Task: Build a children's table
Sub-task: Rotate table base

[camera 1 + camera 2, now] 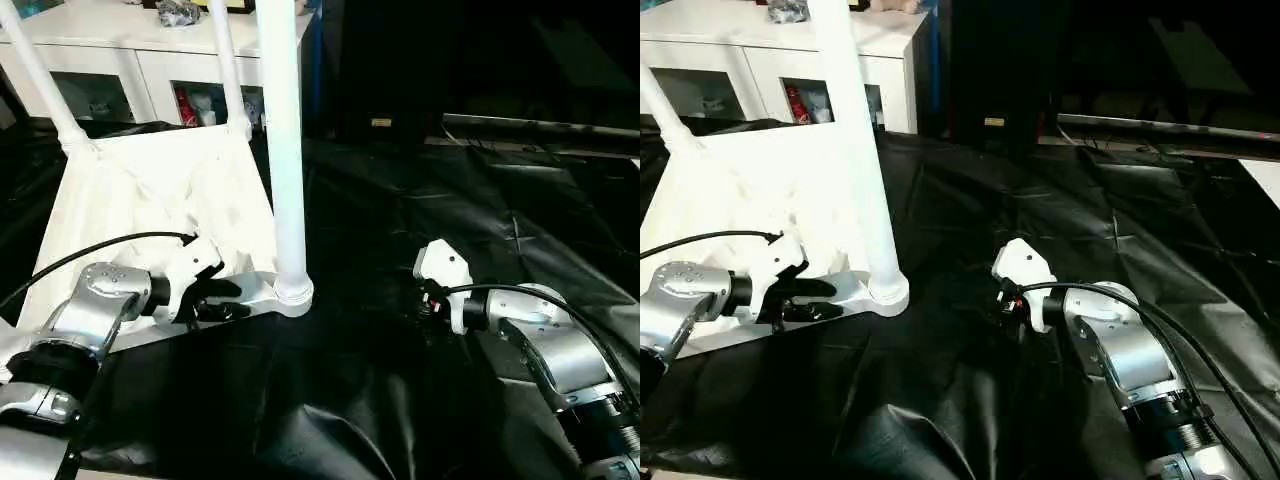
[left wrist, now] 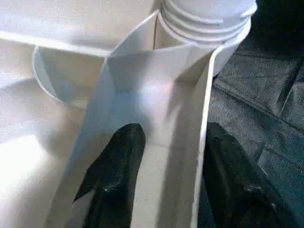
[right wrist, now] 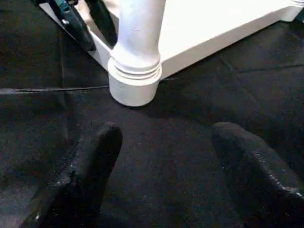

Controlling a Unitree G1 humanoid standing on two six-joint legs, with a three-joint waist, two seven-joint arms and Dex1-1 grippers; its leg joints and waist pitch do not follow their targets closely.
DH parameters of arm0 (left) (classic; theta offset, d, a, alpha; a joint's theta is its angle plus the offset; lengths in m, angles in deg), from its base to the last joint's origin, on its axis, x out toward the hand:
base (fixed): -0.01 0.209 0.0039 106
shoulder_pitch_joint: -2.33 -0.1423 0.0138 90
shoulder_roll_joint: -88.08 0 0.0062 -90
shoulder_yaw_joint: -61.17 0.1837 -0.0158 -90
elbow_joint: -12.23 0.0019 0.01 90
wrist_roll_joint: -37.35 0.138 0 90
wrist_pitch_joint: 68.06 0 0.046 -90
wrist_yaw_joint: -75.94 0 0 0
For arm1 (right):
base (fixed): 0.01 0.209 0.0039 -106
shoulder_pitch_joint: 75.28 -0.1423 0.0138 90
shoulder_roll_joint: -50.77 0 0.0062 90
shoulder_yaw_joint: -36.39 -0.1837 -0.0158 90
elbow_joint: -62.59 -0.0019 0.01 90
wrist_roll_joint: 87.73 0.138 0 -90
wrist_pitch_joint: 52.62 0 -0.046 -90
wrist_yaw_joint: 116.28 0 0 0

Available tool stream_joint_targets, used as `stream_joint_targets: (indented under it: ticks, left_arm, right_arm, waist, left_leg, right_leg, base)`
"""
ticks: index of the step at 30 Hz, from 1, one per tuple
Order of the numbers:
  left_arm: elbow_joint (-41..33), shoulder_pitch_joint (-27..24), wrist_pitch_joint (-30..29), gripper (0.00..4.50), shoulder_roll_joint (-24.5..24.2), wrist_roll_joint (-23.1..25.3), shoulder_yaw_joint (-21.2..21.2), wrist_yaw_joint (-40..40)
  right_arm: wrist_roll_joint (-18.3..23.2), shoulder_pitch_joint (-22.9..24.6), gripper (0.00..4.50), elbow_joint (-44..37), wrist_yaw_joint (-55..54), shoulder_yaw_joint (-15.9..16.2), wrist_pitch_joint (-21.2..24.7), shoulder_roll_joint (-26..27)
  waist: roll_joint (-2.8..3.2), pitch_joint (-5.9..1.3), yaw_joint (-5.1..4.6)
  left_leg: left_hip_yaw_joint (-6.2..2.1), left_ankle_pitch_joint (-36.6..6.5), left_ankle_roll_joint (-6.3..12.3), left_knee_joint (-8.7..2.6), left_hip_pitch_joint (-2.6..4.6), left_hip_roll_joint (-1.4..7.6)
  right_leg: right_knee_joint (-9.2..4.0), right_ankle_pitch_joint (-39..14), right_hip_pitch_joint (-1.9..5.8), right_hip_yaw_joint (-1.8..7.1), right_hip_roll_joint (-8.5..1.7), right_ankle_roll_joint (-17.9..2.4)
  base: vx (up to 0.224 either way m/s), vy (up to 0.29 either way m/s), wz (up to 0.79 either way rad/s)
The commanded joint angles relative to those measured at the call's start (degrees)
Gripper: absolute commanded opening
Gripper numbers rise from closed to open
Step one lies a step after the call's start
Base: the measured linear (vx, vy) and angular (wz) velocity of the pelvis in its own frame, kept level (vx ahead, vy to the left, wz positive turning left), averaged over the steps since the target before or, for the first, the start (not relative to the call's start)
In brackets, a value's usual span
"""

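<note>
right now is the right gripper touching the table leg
Apart. The right wrist view shows black sheet between the right gripper and the table leg.

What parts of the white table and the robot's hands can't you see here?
- Table: its far right corner lies behind the near leg in the right eye view.
- Leg tops: cut off by the head views' top edge.
- Right gripper: its black fingers are lost against the black sheet in the head views.
</note>
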Motion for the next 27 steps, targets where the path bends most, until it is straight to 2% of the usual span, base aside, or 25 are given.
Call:
stream_joint_targets:
  ticks: [1,3,4,15,18,20,22,23,25,26,27]
  left_arm:
    - [0.9,1.4,0.5,1.73,0.2,0.7,0.5,-0.5]
    - [1.7,1.6,0.8,1.65,0.5,0.9,0.5,-1.0]
    - [2.3,1.7,1.2,1.45,0.7,1.1,0.5,-1.3]
    - [3.9,2.3,2.1,0.56,1.5,1.8,0.4,-2.1]
    - [3.3,2.0,1.4,0.33,2.0,0.8,-0.4,-3.2]
    - [2.2,1.5,0.4,0.12,2.2,-0.2,-1.0,-4.1]
    - [-3.0,-0.8,-3.2,0.04,2.4,-3.6,-2.1,-6.6]
    - [-5.4,-1.8,-4.8,0.04,2.2,-4.7,-2.1,-7.6]
    - [-13.2,-5.4,-9.4,0.04,1.3,-7.3,-1.5,-9.7]
    - [-18.7,-8.3,-11.5,0.04,0.5,-8.0,-0.5,-10.0]
    - [-20.8,-9.5,-12.1,0.04,0.1,-8.1,0.0,-10.0]
  right_arm:
    - [1.3,0.4,3.48,-0.6,1.0,-0.2,-0.5,-0.6]
    - [2.2,0.6,3.48,-1.1,2.2,-0.3,0.1,-0.6]
    - [2.7,0.7,3.48,-1.5,3.2,-0.3,0.3,-0.8]
    - [3.1,1.0,3.48,-1.7,4.2,-0.3,0.3,-1.6]
    - [3.1,1.0,3.48,-1.6,4.4,-0.3,0.1,-1.7]
    - [3.1,1.0,3.48,-1.6,4.5,-0.3,0.1,-1.8]
    - [3.2,1.2,3.48,-1.8,4.5,-0.4,0.0,-1.8]
    - [3.2,1.3,3.48,-1.9,4.5,-0.4,0.0,-1.8]
    - [3.4,1.6,3.48,-2.2,4.2,-0.5,0.2,-1.7]
    - [3.3,2.0,3.48,-2.4,4.0,-0.5,0.1,-1.7]
    - [3.3,2.1,3.48,-2.5,3.9,-0.4,0.1,-1.6]
  waist:
    - [0.56,-3.08,0.17]
    - [0.58,-3.01,0.17]
    - [0.59,-2.98,0.20]
    - [0.39,-2.77,0.47]
    - [0.29,-2.76,0.60]
    - [0.43,-2.79,0.65]
    - [0.43,-2.90,0.55]
    - [0.32,-3.16,0.42]
    - [0.41,-3.14,0.15]
    - [0.05,-3.31,-0.03]
    - [0.09,-3.23,-0.01]
  left_leg:
    - [-0.71,-8.2,0.66,-4.74,0.12,3.00]
    - [-0.69,-8.8,0.81,-4.79,0.18,3.05]
    - [-0.73,-9.2,0.78,-4.86,0.17,3.11]
    - [-0.74,-10.1,0.52,-5.11,0.20,3.29]
    - [-0.69,-10.0,0.59,-5.11,0.14,3.20]
    - [-0.74,-9.6,0.61,-5.17,0.11,3.33]
    - [-0.78,-8.6,0.60,-5.14,-0.04,3.38]
    - [-0.92,-6.9,0.68,-5.14,-0.15,3.63]
    - [-0.78,-5.4,1.24,-5.01,-0.24,3.56]
    - [-0.47,-3.7,2.54,-4.62,-0.23,3.40]
    - [-0.44,-3.0,3.21,-4.56,-0.34,3.25]
  right_leg:
    - [-3.98,-5.3,2.68,2.86,-5.12,-14.1]
    - [-4.09,-6.1,2.64,2.86,-5.13,-14.2]
    - [-4.16,-6.7,2.65,2.87,-5.17,-14.2]
    - [-4.49,-10.0,2.44,2.99,-5.33,-13.4]
    - [-4.60,-10.8,2.46,3.02,-5.35,-13.0]
    - [-4.54,-10.7,2.43,3.03,-5.41,-13.0]
    - [-4.24,-8.5,2.56,2.94,-5.38,-13.5]
    - [-3.68,-5.1,2.86,2.90,-5.61,-14.2]
    - [-3.46,-2.0,2.71,2.83,-5.37,-15.0]
    - [-3.20,2.0,2.81,2.90,-5.27,-15.8]
    - [-3.19,2.6,2.79,2.90,-5.20,-15.9]
  base:
    - [0.000,0.000,0.00]
    - [0.000,0.000,0.00]
    - [0.000,0.000,0.00]
    - [0.000,0.000,0.00]
    - [0.000,0.000,0.00]
    - [0.000,0.000,0.00]
    - [0.000,0.000,0.00]
    - [0.000,0.000,0.00]
    - [0.000,0.000,0.00]
    - [0.000,0.000,0.00]
    - [0.000,0.000,0.00]
